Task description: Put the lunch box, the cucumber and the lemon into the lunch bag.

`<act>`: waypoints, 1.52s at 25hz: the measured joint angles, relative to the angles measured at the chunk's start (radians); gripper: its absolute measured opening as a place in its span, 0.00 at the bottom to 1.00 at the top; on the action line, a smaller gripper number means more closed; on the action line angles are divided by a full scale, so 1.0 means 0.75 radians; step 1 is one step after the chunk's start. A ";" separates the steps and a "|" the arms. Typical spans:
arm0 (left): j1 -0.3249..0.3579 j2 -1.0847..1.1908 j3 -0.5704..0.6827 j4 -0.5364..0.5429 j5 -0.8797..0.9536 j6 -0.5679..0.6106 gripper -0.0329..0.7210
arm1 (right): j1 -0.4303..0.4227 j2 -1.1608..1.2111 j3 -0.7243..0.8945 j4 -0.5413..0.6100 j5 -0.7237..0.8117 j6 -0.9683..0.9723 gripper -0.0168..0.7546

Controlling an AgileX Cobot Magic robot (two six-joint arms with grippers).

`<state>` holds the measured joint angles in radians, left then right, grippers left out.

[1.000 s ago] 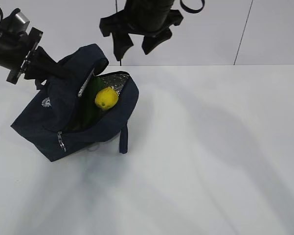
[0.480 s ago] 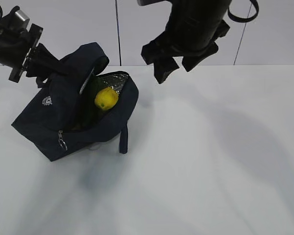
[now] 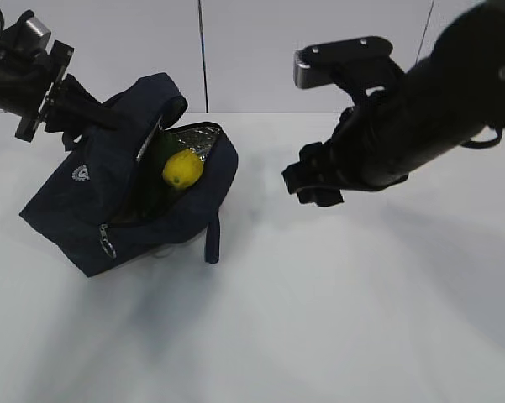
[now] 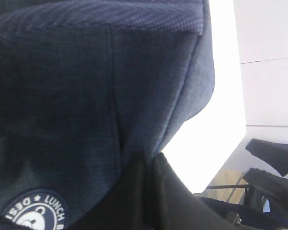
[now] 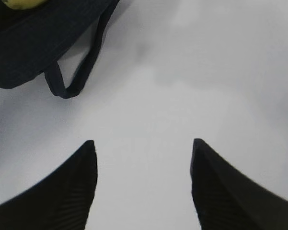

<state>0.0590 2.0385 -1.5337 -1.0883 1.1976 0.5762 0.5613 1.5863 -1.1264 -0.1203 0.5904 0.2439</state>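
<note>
The lemon [image 3: 183,169] and cucumber [image 3: 158,168] sit in the lunch bag [image 3: 84,206] (no lunch box seen), left pincer [image 3: 82,107] pinching the bag, right pincer [image 5: 143,184] open and empty.

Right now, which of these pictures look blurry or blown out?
Left wrist view: the lunch bag fabric fills the frame, soft at close range, and the table beside it is blown out to white. Right wrist view: the right gripper fingers are dark and soft-edged. Exterior view: evenly lit, soft shadows on the table, lemon crisp.
</note>
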 joint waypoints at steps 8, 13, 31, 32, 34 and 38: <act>0.000 0.000 0.000 0.008 0.001 0.000 0.03 | 0.000 0.015 0.109 0.023 -0.277 0.180 0.61; 0.000 0.000 0.000 0.010 0.001 0.000 0.03 | 0.000 0.080 0.109 0.247 -0.421 0.201 0.61; 0.000 0.000 0.000 -0.023 0.006 0.002 0.03 | -0.083 0.211 -0.140 0.389 -0.083 0.041 0.61; 0.000 0.000 0.000 -0.023 0.006 0.002 0.03 | -0.094 0.213 -0.162 0.427 -0.053 0.010 0.61; 0.000 0.000 0.000 -0.023 0.006 0.002 0.03 | -0.114 0.213 -0.202 0.546 -0.020 -0.094 0.61; 0.000 0.000 0.000 -0.023 0.006 0.003 0.03 | -0.165 0.213 -0.226 0.929 0.007 -0.368 0.61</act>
<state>0.0590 2.0385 -1.5337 -1.1059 1.2020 0.5783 0.4372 1.7463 -1.2958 0.5767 0.5956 -0.0323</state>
